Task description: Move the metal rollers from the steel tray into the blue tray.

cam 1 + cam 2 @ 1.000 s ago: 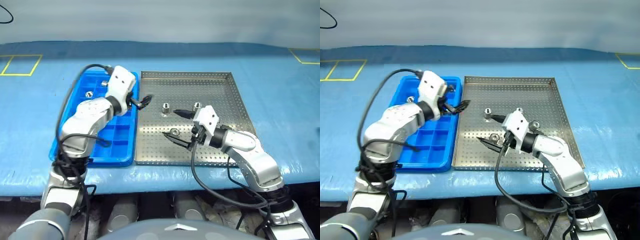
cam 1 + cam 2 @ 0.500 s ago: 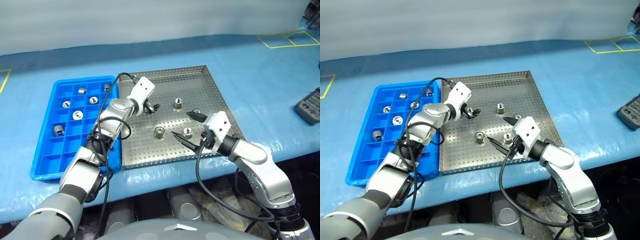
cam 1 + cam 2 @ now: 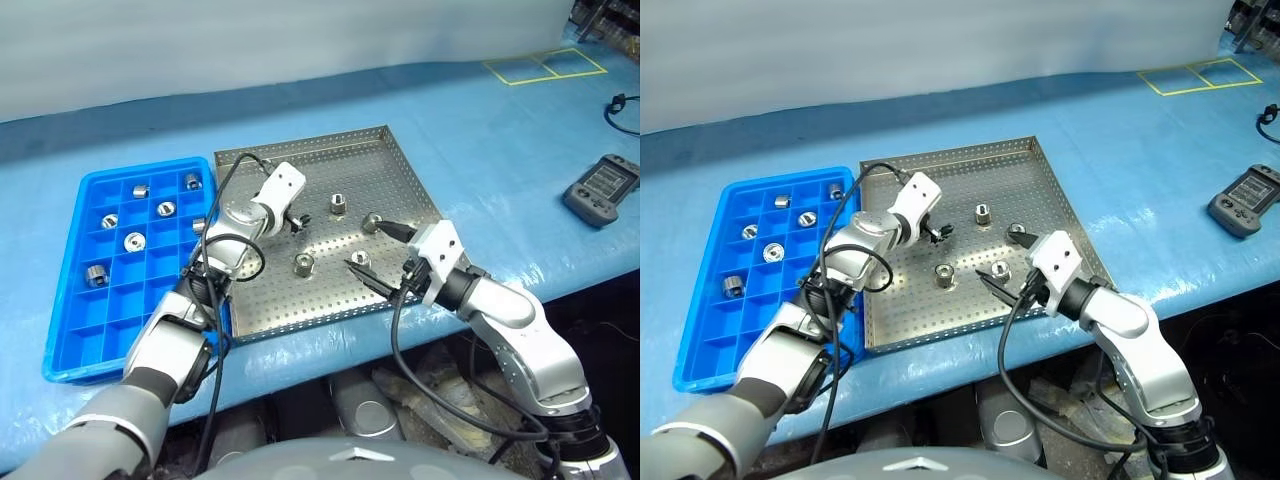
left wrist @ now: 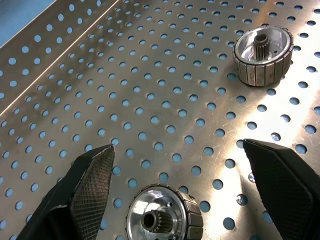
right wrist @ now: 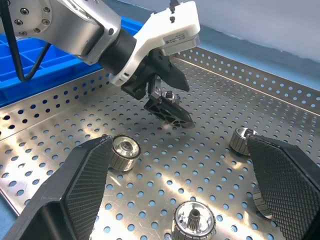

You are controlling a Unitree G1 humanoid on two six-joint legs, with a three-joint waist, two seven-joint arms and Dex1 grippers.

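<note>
Head views: the steel tray (image 3: 390,165) is set beside the blue tray (image 3: 70,330) on its right, the two nearly touching along one long edge. Four metal rollers are seen loose on the perforated floor: one near the tray's middle toward the far rim (image 3: 339,204), one toward the right rim (image 3: 371,222), one near the middle toward the near rim (image 3: 302,265), one by the right gripper (image 3: 362,260). Several more are already seated in compartments at the blue tray's far end (image 3: 134,241). The left gripper (image 3: 296,221) is held low over the tray's left half, fingers spread. The right gripper (image 3: 380,258) is poised over the near right part, fingers spread wide, nothing held.

Left wrist view: a roller (image 4: 163,214) stands upright, bore pointing up, directly between the two spread black fingers (image 4: 92,175), untouched by either. A second roller (image 4: 262,54) stands farther along the gripper's line.

Right wrist view: the right gripper's own fingers (image 5: 82,175) stand wide apart, with five rollers on the floor between and beyond them, one nearest (image 5: 194,219).

Judgement: the left gripper is already straddling its roller; a short descent and closing is probably all that is wanted.
</note>
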